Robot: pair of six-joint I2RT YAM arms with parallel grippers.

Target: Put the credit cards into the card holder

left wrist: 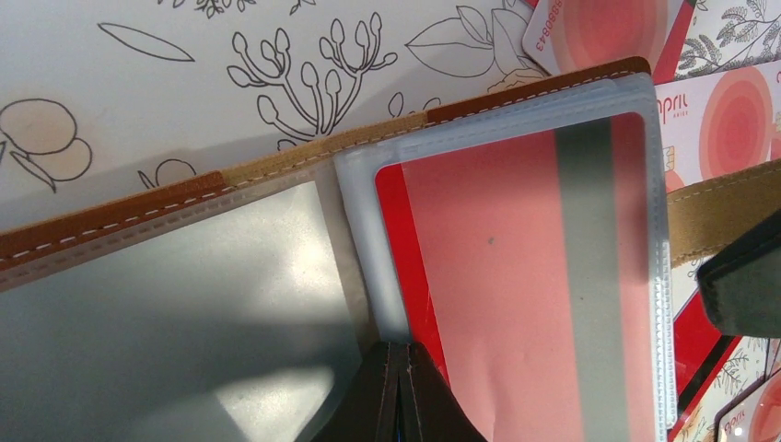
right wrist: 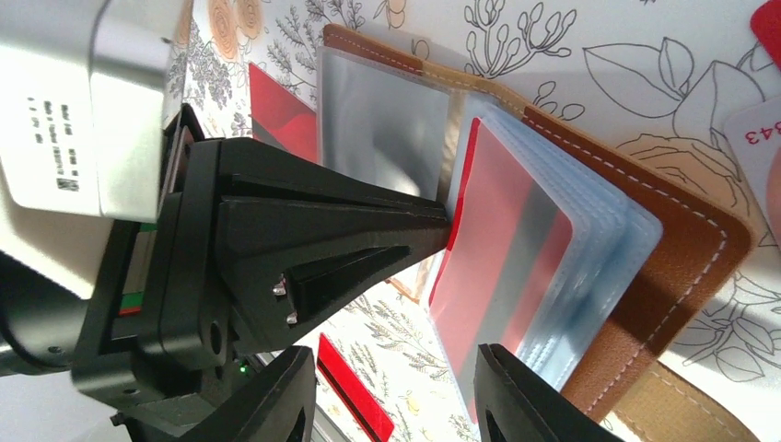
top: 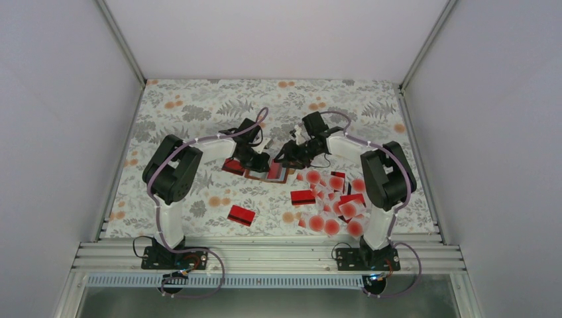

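The brown card holder (top: 266, 175) lies open on the flowered cloth between my two grippers. In the left wrist view its brown stitched edge (left wrist: 110, 221) runs across, with a pale grey inner pocket on the left. A red card with a grey stripe (left wrist: 516, 276) sits in the clear sleeves on the right. My left gripper (left wrist: 401, 391) is shut, its tip pressing on the sleeves by the fold. My right gripper (right wrist: 396, 405) is open and empty. Its right finger (right wrist: 520, 401) stands at the near edge of the sleeve stack with the red card (right wrist: 497, 249) in it.
A heap of whitish red-dot cards and red cards (top: 338, 205) lies right of the holder. Single red cards lie at the front left (top: 242, 215) and middle (top: 303, 197). Red-dot cards (left wrist: 737, 120) touch the holder's right side. Another red card (right wrist: 355, 387) lies below my left gripper.
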